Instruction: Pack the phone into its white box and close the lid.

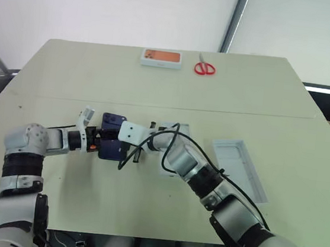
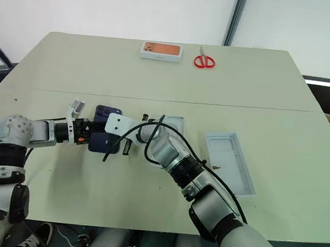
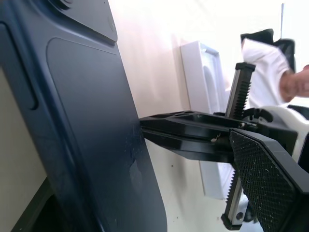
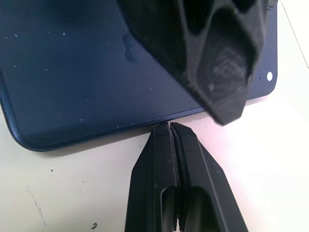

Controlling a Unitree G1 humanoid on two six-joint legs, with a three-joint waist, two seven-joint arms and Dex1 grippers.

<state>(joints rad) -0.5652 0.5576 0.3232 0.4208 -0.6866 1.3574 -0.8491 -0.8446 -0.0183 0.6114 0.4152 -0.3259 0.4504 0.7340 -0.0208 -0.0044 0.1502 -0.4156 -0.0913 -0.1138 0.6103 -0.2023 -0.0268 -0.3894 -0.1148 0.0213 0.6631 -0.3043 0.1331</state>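
- Phone (image 2: 101, 133): lies back up on the table (image 2: 158, 81), left of the white box (image 2: 174, 124).
- Left gripper (image 2: 95, 134): jaws spread wide, straddling the phone; whether they touch it cannot be told.
- Right gripper (image 4: 169, 126): fingers pressed together, empty, tips at the phone's edge.
- Lid (image 2: 229, 162): inside up, right of the box.
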